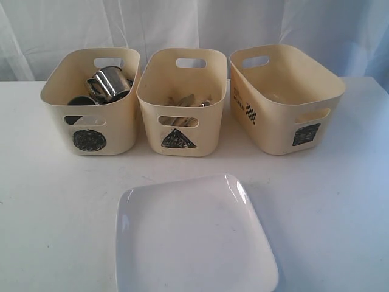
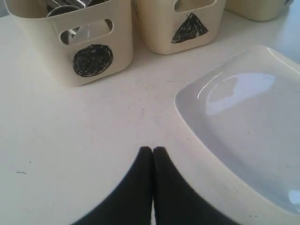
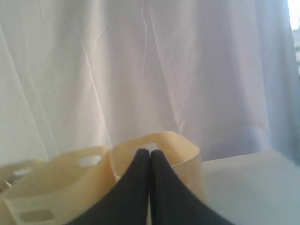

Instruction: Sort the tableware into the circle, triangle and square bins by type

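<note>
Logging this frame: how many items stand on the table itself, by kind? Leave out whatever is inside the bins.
Cream plastic bins with cut-out handles: 3 (circle bin, triangle bin, square bin)
White square plate: 1
Total: 4

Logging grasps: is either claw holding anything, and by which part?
Nothing is held: left claw and right claw are both shut empty.
</note>
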`<control>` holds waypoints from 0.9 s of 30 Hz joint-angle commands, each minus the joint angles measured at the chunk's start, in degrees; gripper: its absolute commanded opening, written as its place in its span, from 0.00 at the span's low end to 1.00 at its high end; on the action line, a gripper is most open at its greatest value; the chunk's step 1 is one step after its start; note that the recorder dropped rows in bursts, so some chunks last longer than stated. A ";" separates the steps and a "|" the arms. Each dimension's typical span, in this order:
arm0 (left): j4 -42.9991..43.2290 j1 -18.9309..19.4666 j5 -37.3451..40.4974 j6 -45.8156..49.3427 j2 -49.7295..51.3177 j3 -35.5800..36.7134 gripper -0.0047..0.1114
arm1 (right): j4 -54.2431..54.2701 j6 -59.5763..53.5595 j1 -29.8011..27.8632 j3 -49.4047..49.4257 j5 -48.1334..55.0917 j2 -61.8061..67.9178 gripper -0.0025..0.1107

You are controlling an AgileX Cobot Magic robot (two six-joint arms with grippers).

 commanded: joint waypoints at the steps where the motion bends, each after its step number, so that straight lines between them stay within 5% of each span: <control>1: -0.26 0.17 -0.34 -0.21 -0.37 0.18 0.04 | -0.16 32.60 -0.39 0.33 1.62 -0.20 0.02; 7: 0.76 1.55 -19.36 -0.21 -0.45 18.50 0.04 | -0.28 42.57 1.07 0.33 3.74 -0.20 0.02; 9: -0.16 5.08 -7.69 -0.33 -0.88 18.88 0.04 | -0.28 42.12 3.32 -2.29 12.58 0.80 0.02; 13: -3.15 12.85 -10.12 -0.19 -5.62 18.88 0.04 | -0.01 31.43 7.78 -9.59 25.93 6.49 0.02; 20: -4.01 22.08 -10.12 -0.19 -15.53 18.88 0.04 | -0.01 23.62 9.85 -19.14 29.39 18.50 0.02; 27: -9.31 25.27 -10.12 -0.19 -20.43 18.88 0.04 | -0.01 12.79 9.85 -28.40 38.25 27.96 0.02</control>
